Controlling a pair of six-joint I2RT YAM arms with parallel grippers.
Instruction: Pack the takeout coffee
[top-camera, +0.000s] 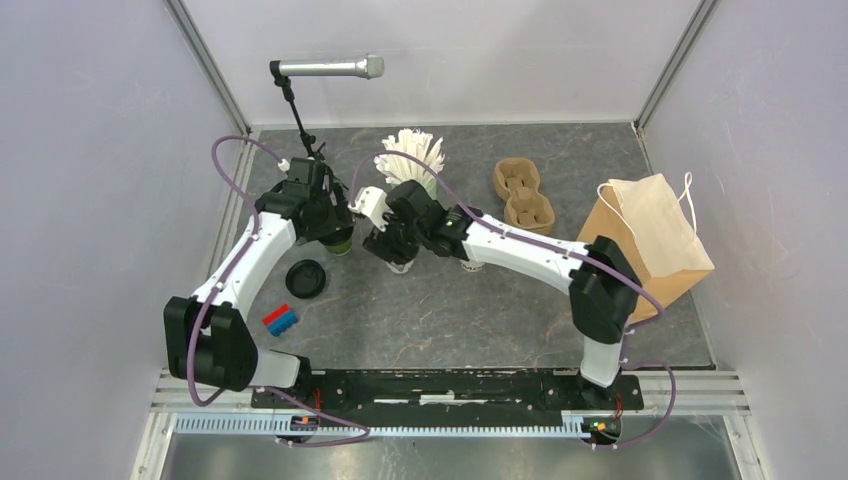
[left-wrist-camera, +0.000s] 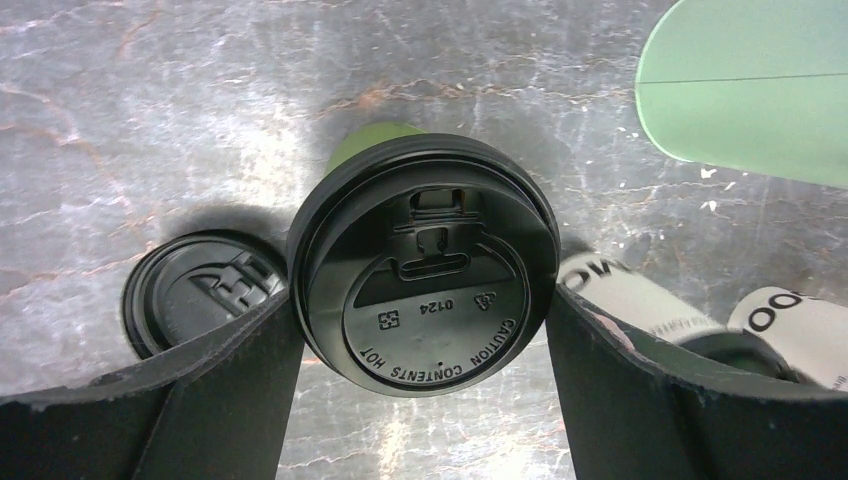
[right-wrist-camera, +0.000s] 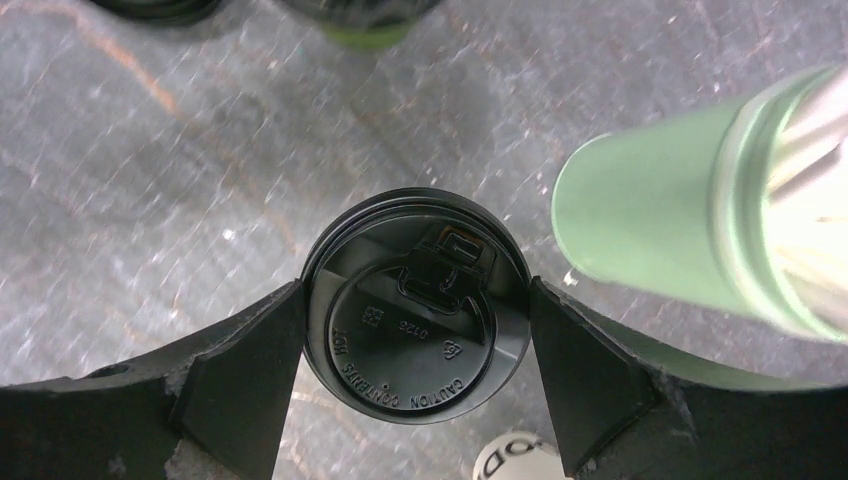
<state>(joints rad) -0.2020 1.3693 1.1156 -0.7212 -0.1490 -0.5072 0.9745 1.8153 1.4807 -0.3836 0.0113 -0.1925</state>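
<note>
Pincer (right-wrist-camera: 415, 305) clamps black-lidded cup (right-wrist-camera: 415, 350); mint-green cup (right-wrist-camera: 640, 220) just beside.

Between your left claw's (left-wrist-camera: 422, 305) fingers, the olive-green cup's lid (left-wrist-camera: 430, 340) reads "CAUTION CONTENTS HOT" along its edge, with "0124" and a recycling mark further in. The second black lid (right-wrist-camera: 415, 345), between your right claw's (right-wrist-camera: 415, 292) fingers, carries the same warning and what looks like "0126". The white cups (left-wrist-camera: 640, 300) just outside the left claw's right finger show only parts of words, "OO" on one and other letters on the other.
</note>
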